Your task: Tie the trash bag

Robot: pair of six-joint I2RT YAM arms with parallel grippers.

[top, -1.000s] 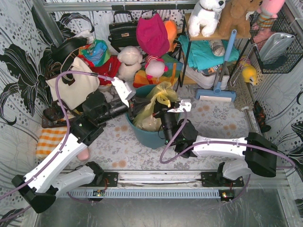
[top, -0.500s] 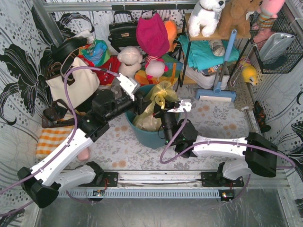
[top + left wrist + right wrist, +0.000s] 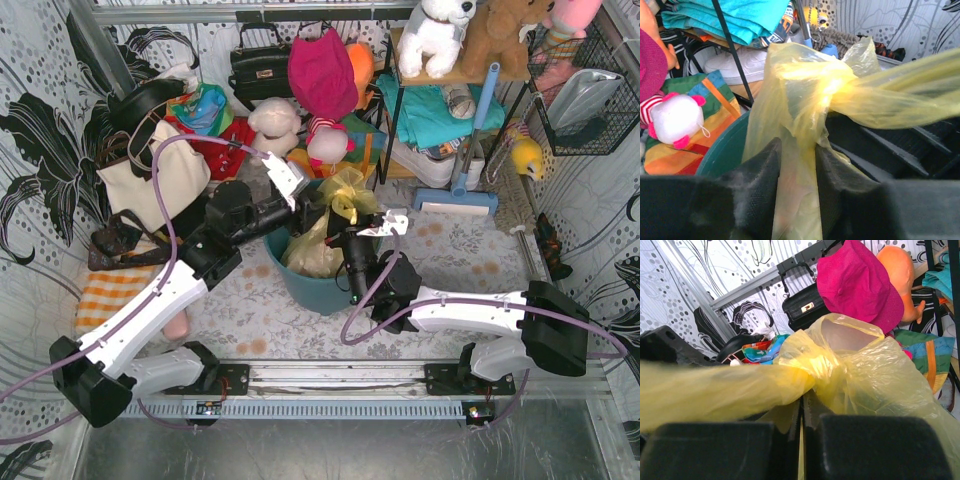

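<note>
Overhead, the trash bag (image 3: 318, 245) stands in the teal bin (image 3: 300, 290), its top knotted above the rim. In the left wrist view, the left gripper (image 3: 796, 152) holds its jaws apart around one strand over the bin. In the right wrist view, the right gripper (image 3: 801, 415) is clamped on the other tail. The knot looks ready for tightening: the left should close, then pull outward. Since a second ago, the left arm has shifted slightly over the bin and opened partway.

No text, label, brand, number or sign can be read in any view; the printed surfaces are too small or blurred.
</note>
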